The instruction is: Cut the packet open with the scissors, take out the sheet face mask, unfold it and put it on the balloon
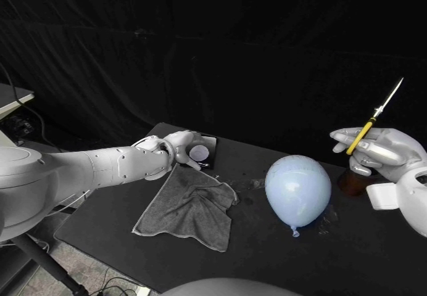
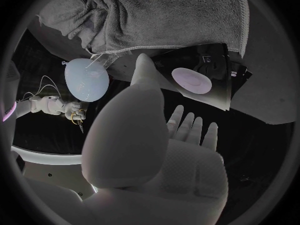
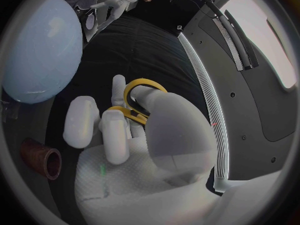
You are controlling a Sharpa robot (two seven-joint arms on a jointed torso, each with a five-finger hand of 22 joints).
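Note:
A black packet with a pale oval on it lies at the table's far edge, also seen as the packet in the left wrist view. My left hand is right beside it with its fingers spread and nothing held; the thumb tip reaches the packet's edge. A pale blue balloon lies mid-table, knot toward me. My right hand is raised to the balloon's right and grips the yellow-handled scissors, blades closed and pointing up. The scissors' handles sit between its fingers.
A crumpled grey towel is spread on the table just in front of the packet, left of the balloon. A brown cylindrical holder stands under my right hand, beside the balloon.

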